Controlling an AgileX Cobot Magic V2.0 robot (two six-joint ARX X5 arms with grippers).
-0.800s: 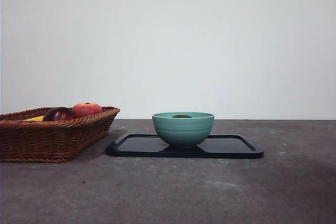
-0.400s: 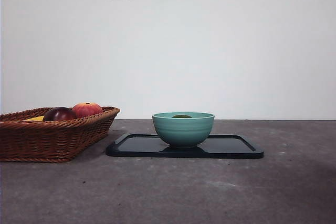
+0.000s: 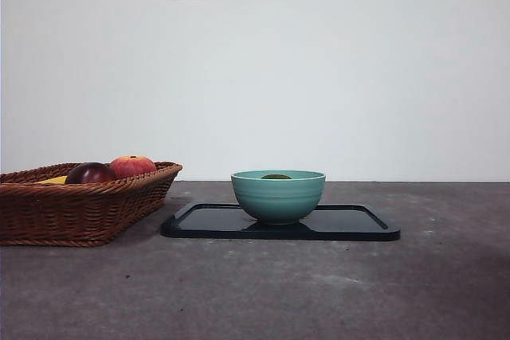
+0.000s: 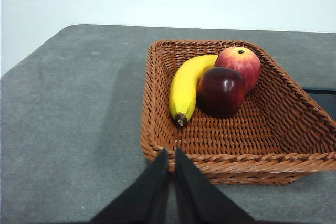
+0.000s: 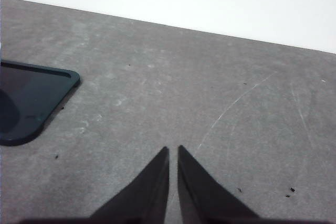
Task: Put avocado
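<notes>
The brown basket [image 3: 80, 205] sits to the left of the green bowl [image 3: 278, 195]. A yellow banana [image 4: 187, 85], a dark red fruit [image 4: 221, 91] and a red-orange fruit [image 4: 240, 62] lie together in the basket, all touching. The left gripper [image 4: 171, 156] hangs just in front of the basket's near wall. Its two black jaws are pressed together and there is nothing between them.

The green bowl stands on the black tray [image 3: 351, 224], which lies just to the right of the basket. The avocado [image 3: 276, 176] is inside the bowl. Only a thin dark green bit of its top peeks over the rim, so not much more can be said about it.

To the right of the bowl, past the tray's corner, the right gripper [image 5: 173, 153] hangs over the bare grey table [image 5: 210, 87]. Its jaws are pressed together too, and it holds nothing.

It looks like the avocado is already where it should go, so the putting step seems done. Both arms seem to be resting away from the bowl. The next move probably calls for very little: the arms just need to keep clear of the bowl and not bump it.
</notes>
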